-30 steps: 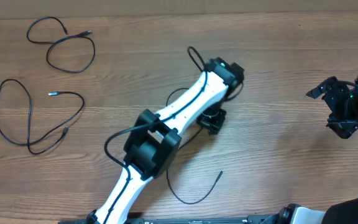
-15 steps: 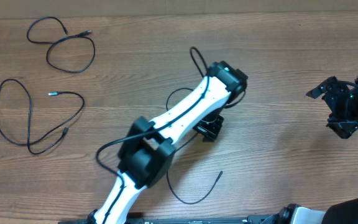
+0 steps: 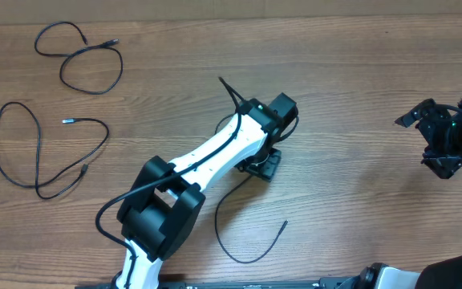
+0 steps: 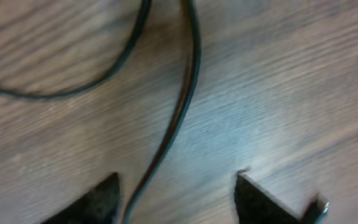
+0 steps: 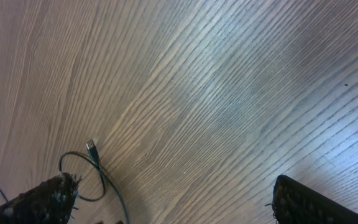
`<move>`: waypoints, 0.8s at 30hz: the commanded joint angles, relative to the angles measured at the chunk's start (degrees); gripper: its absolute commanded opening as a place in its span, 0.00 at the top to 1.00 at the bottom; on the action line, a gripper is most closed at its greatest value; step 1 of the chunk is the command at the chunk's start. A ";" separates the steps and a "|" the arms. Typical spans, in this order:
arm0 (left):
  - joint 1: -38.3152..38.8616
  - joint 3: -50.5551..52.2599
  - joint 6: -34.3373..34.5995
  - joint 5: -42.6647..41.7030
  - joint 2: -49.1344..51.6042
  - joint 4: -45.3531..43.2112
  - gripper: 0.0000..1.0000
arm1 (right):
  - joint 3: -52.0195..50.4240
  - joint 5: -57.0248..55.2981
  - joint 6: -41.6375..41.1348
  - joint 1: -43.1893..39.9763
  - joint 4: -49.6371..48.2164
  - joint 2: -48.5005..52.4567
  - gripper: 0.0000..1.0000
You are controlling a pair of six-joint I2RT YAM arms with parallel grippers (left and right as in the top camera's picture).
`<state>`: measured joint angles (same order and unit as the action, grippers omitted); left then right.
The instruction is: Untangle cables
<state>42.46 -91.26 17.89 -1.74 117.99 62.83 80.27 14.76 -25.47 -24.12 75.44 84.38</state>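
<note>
Three thin black cables lie apart on the wooden table. One cable [image 3: 233,254] runs out from under my left gripper [image 3: 261,166] at the centre and curves down to a free end. In the left wrist view that cable [image 4: 183,112] lies on the wood and passes between the jaws of my left gripper [image 4: 176,202], close to the left fingertip [image 4: 98,199]. The jaws stand apart and do not pinch it. My right gripper [image 3: 439,152] hovers open at the far right, with nothing between its fingers [image 5: 309,202].
A looped cable [image 3: 91,68] rests at the back left and a longer one [image 3: 22,172] at the left edge. The right wrist view shows a cable [image 5: 98,177] with a plug tip beside its left finger. My left arm [image 3: 207,156] crosses the table's centre diagonally.
My left arm has swung left and drawn back toward the front, its gripper staying almost in place over the cable. The right arm has not moved.
</note>
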 commanded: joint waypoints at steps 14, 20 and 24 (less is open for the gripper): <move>1.38 6.19 1.84 4.68 -0.33 -8.72 0.41 | 0.85 -0.17 -0.15 0.00 -0.35 -0.37 0.00; 1.95 8.04 1.84 4.90 -0.24 -12.20 0.48 | 0.85 -0.17 -0.15 0.00 -0.35 -0.37 0.00; 1.81 10.56 1.84 5.84 -0.24 -14.27 0.51 | 0.85 -0.20 -0.15 0.00 -0.35 -0.37 0.00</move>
<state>44.27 -82.91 19.35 2.44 117.99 49.45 80.27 14.76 -25.50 -24.12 75.44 84.38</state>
